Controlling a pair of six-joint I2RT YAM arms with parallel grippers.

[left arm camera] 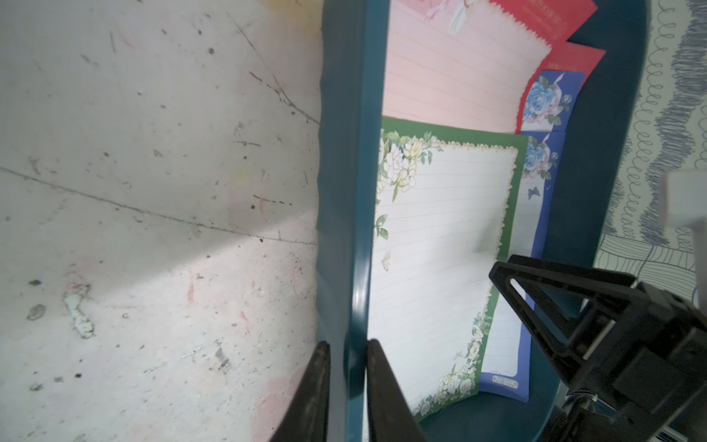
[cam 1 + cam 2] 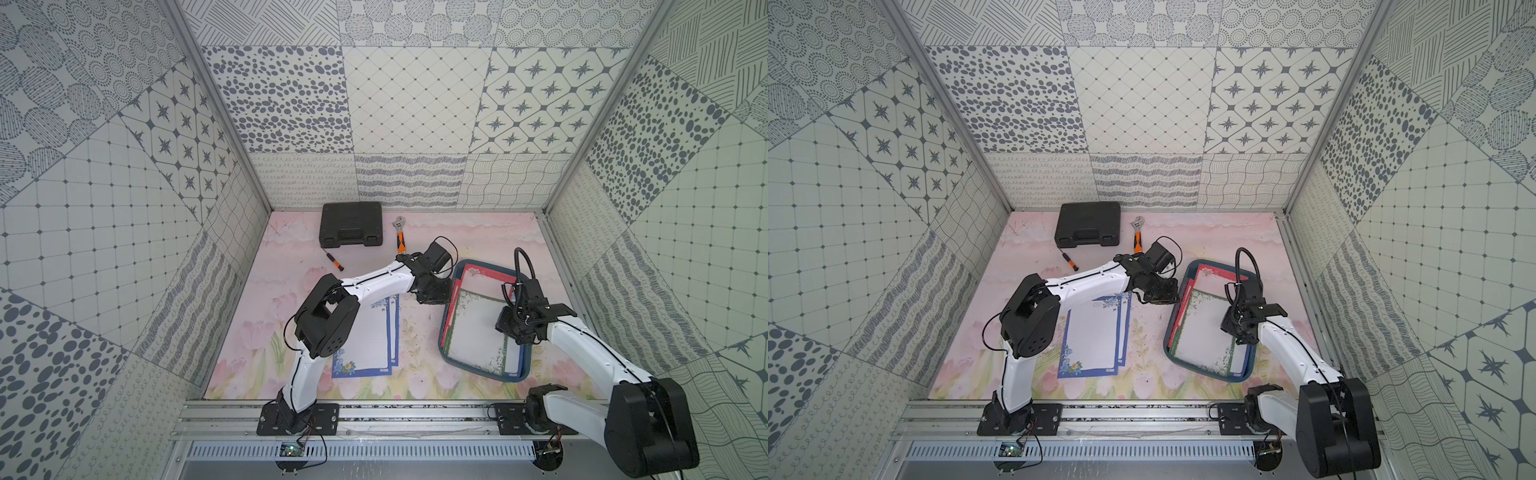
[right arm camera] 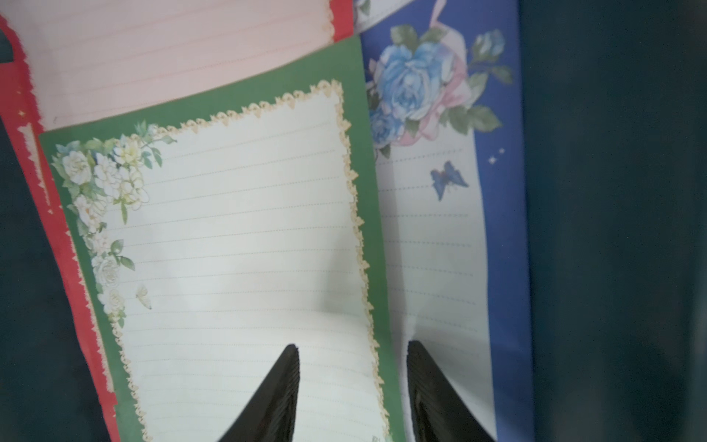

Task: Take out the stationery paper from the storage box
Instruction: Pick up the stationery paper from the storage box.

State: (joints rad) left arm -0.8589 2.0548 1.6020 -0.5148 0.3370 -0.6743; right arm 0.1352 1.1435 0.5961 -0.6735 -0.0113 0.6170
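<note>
The biggest thing that can betray me is the storage box (image 1: 344, 172). My left gripper (image 1: 346, 346) stands astride the box wall nearer the middle of the mat (image 2: 478, 232). One finger is outside and one inside, but the outer one still stands off from the rim, so I have no pinch on the wall yet. If the pinch there is weak or off-square, the box could slide or tip when paper is dragged, and the whole pile would shift with it.

Next is the stationery paper (image 2: 473, 332) in the box, a fanned pile of thin, slick sheets. A pull on one may carry its neighbours along. Two blue sheets (image 2: 372, 345) already lie out on the mat beside my left arm.

Then comes the green-bordered sheet (image 3: 237, 248) on top. Squeezed at its edge alone, it may buckle or crease rather than lift, which I judge the likeliest fault.

Smallest is my right gripper (image 3: 354, 344), its fingers spread apart and holding nothing. One tip is over the green-bordered sheet's white centre and the other over the blue-bordered sheet (image 3: 432, 237) beneath, so the green edge runs between them. Whether the tips touch the paper I cannot tell
</note>
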